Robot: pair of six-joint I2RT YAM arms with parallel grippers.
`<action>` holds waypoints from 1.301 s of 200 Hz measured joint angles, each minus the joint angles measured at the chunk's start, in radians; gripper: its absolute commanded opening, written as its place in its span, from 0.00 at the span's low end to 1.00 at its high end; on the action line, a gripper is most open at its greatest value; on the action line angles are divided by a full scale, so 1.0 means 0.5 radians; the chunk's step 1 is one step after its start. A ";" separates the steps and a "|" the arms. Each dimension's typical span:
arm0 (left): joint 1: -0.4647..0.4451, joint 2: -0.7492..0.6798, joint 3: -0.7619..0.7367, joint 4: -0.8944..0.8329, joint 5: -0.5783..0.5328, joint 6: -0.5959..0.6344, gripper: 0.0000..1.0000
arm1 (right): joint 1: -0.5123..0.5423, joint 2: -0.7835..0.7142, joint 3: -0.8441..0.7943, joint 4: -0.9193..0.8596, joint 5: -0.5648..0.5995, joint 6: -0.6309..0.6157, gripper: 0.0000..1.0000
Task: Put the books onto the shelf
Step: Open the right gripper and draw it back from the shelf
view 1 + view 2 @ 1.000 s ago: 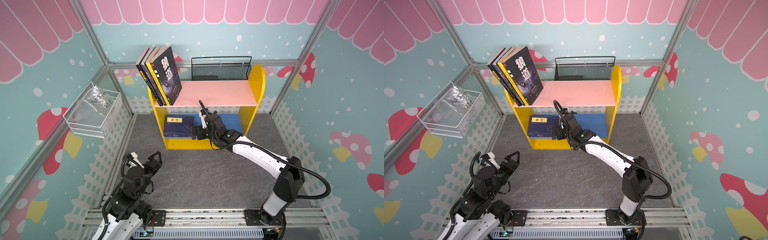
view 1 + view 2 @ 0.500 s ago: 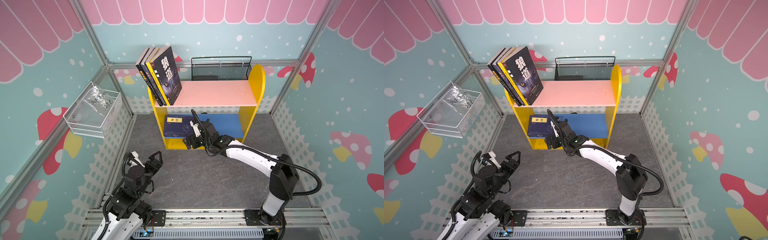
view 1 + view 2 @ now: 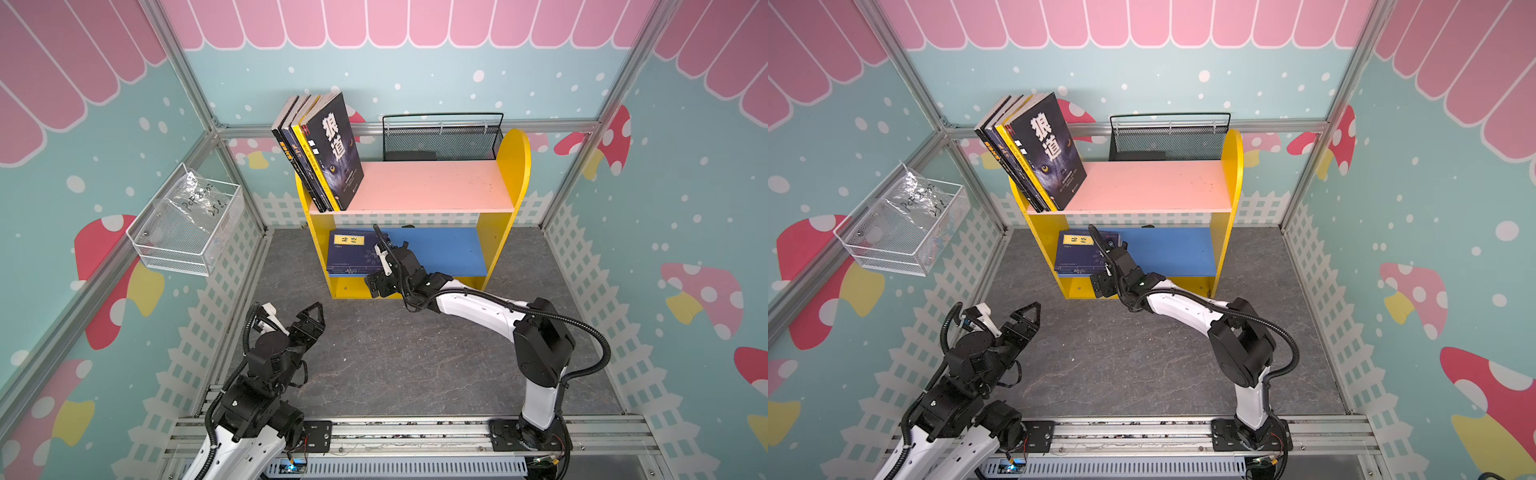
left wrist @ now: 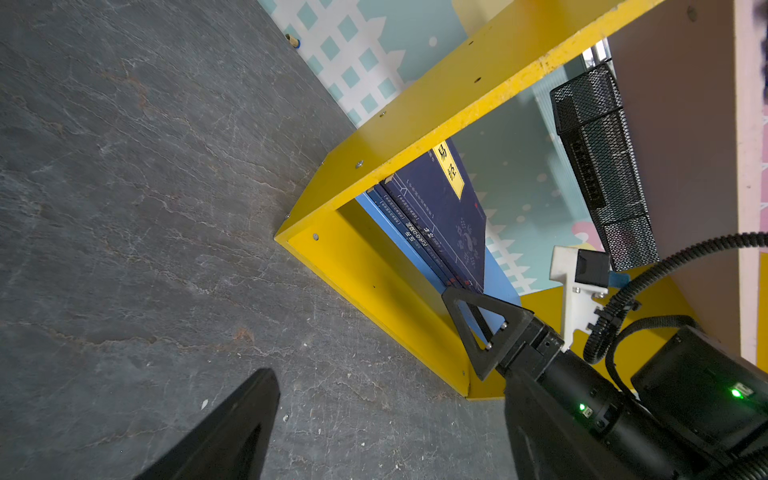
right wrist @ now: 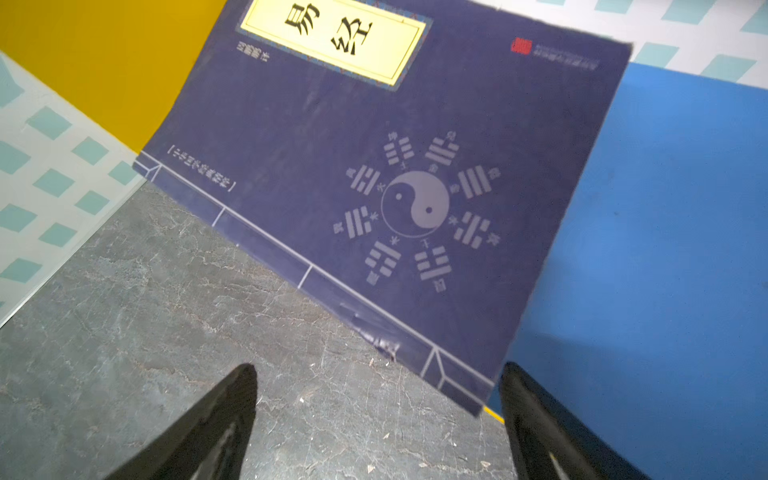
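The shelf [image 3: 515,166] stands at the back with a pink upper board [image 3: 428,187] and a blue lower board [image 3: 444,249]. Several books [image 3: 332,153] lean upright at the left end of the pink board, seen in both top views. A flat stack of navy books [image 3: 353,253] [image 5: 374,166] lies on the blue board's left side. My right gripper [image 3: 380,278] [image 5: 374,415] is open just in front of that stack, and the top book's near corner juts between its fingertips without being clamped. My left gripper [image 3: 309,322] [image 4: 390,395] hangs open and empty over the grey floor at the front left.
A black mesh basket [image 3: 440,137] sits behind the shelf's upper board. A white wire basket [image 3: 187,224] holding a plastic bag hangs on the left wall. White picket-fence panels line the walls around the grey stone floor [image 3: 395,353].
My right gripper has come down at the lower shelf and shifted slightly toward the front and left, with the navy stack still lying there. The left arm has not moved.
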 measured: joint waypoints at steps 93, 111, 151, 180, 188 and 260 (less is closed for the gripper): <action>0.000 -0.033 0.000 -0.008 -0.002 -0.007 0.87 | -0.011 0.129 0.128 0.003 0.113 0.010 0.86; 0.000 -0.033 0.000 -0.008 -0.002 -0.007 0.87 | -0.011 0.140 0.150 0.002 0.122 0.012 0.86; 0.000 -0.033 0.000 -0.008 -0.003 -0.008 0.87 | -0.013 0.157 0.171 -0.008 0.134 0.015 0.83; 0.000 -0.033 0.000 -0.008 -0.004 -0.008 0.87 | -0.013 0.176 0.194 -0.014 0.146 0.016 0.81; 0.000 -0.033 0.000 -0.008 -0.005 -0.012 0.87 | -0.013 0.176 0.195 -0.014 0.146 0.016 0.80; 0.000 -0.033 0.000 -0.008 -0.008 -0.015 0.87 | -0.014 0.177 0.205 -0.018 0.133 0.030 0.87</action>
